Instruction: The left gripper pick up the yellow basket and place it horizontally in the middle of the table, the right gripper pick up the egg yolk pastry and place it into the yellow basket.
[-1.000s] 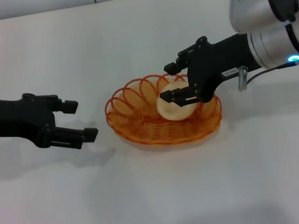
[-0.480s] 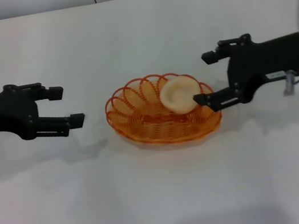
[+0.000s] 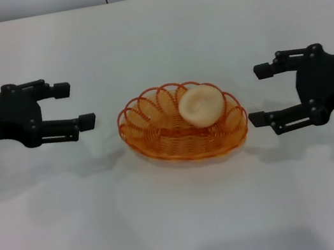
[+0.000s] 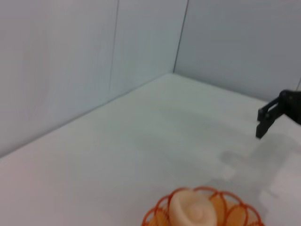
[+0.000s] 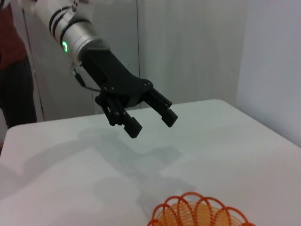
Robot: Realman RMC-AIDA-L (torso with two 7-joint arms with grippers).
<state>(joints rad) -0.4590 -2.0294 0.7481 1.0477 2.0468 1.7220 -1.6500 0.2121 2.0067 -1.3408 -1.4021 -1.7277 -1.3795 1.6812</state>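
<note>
basket placement: looks done; the yellow basket [image 3: 184,130] lies flat with its long side across, about mid-table [image 3: 185,225]
pastry placement: looks done; the egg yolk pastry [image 3: 200,106] sits inside the basket, on the right-hand far part, leaning against the inner wall
left to do: nothing of the task itself, as I judge it; only parking the arms
left gripper [image 3: 75,105]: well off the basket's left end, raised off the table, fingers spread, holding nothing
right gripper [image 3: 260,94]: just off the basket's right end, clear of the rim, fingers spread wide, empty
basket look: oval, orange-yellow translucent wire loops, scalloped rim, woven-looking floor; upright, not tipped
pastry look: round, pale cream-tan dome, faint swirl on top; intact, no dent visible; much smaller than the basket
left wrist view: pastry [image 4: 192,210] and basket rim [image 4: 237,214] low in frame, right gripper's fingertip beyond
right wrist view: left gripper [image 5: 149,121] beyond the basket [image 5: 200,213], open; pastry not in this view
</note>
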